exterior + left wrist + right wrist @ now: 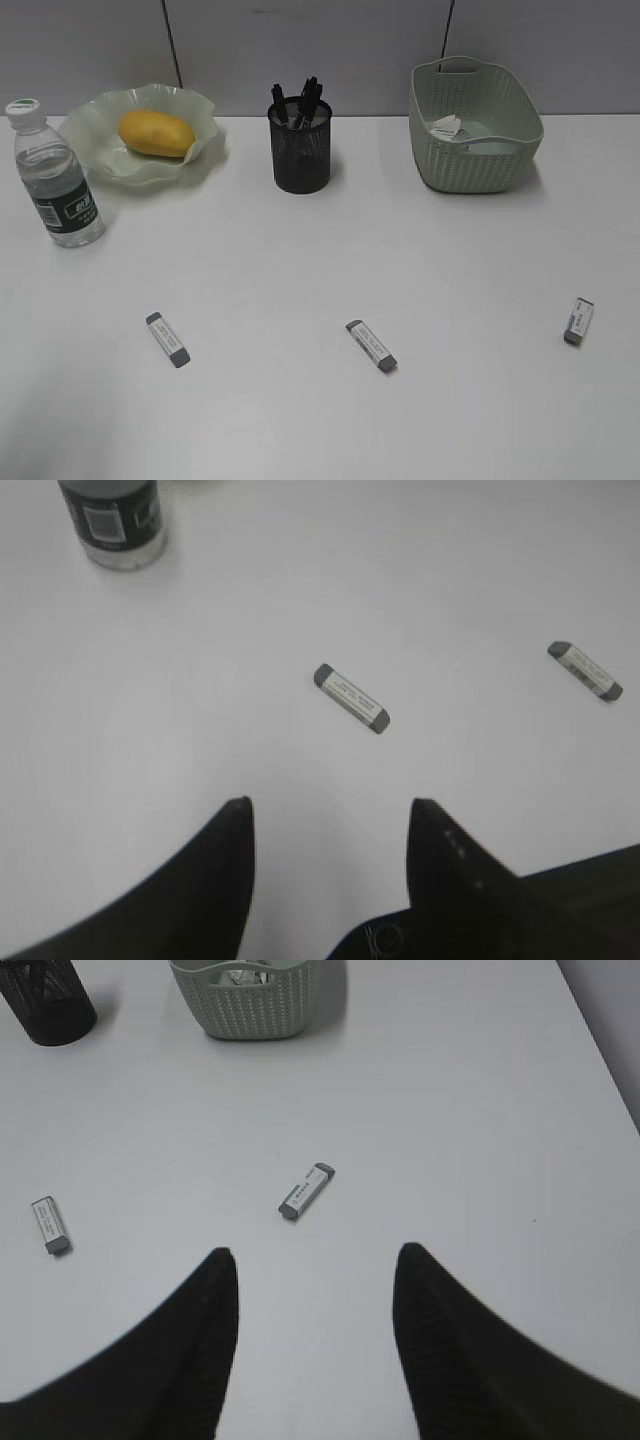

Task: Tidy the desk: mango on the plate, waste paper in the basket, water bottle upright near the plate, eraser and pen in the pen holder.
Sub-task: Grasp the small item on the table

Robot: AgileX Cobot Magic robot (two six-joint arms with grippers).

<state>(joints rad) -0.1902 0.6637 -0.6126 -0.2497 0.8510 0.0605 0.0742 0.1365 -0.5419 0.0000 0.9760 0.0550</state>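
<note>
The mango (155, 133) is seen on the plate (205, 115) at far left, with the bottle (55, 175) upright just beside it. Pens (303, 102) stand in the holder (300, 150), and paper (447, 126) lies in the basket (475, 125) at far right. Three erasers (167, 339) (371, 345) (578, 321) are spread along the near surface (320, 250). Both grippers (330, 810) (315, 1260) are held above it, jaws parted and empty.

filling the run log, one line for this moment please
mango on plate | paper in basket | bottle upright | three erasers loose | both grippers open
</note>
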